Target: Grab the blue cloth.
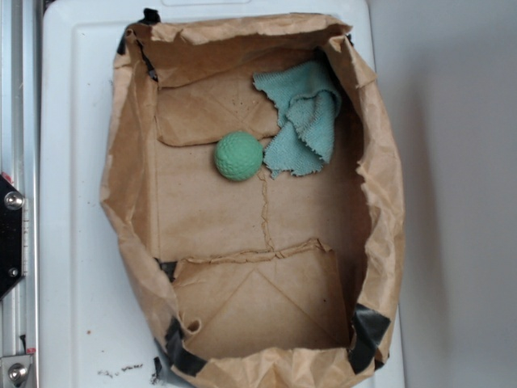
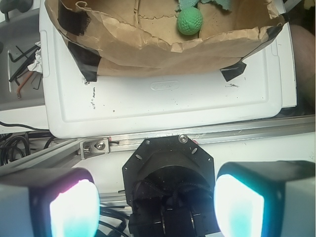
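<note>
A white plastic surface is filling most of the exterior view, carrying a brown paper bag tray that is sitting open at frame centre. Small dark specks, possibly tape scraps, are lying at its lower left.

The gripper hangs wide open over the aluminium rail, its two pads well apart. Beyond lies the white tray bearing the brown paper bag; inside, the green ball touches the blue cloth at the far edge.
</note>
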`<control>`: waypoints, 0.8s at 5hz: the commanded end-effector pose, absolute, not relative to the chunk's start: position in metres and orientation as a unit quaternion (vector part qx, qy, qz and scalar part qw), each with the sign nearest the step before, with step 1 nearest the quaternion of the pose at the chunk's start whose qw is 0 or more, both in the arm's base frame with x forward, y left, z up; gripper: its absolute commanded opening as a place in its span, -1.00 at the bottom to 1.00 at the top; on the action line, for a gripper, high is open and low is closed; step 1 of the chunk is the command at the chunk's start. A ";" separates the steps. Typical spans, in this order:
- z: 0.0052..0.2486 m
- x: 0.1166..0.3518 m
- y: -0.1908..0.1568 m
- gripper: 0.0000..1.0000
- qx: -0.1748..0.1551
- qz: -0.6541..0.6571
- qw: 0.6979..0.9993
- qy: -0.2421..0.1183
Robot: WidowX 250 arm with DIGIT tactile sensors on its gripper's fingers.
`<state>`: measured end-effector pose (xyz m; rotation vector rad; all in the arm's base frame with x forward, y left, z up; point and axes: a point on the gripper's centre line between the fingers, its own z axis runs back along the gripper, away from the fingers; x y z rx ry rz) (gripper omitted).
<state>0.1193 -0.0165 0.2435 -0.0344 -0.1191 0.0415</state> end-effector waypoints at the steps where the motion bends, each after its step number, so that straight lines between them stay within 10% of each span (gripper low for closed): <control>1: 0.244 0.119 -0.016 1.00 -0.017 0.021 0.998 -0.060; 4: 0.219 0.206 0.005 1.00 -0.018 0.037 0.991 -0.125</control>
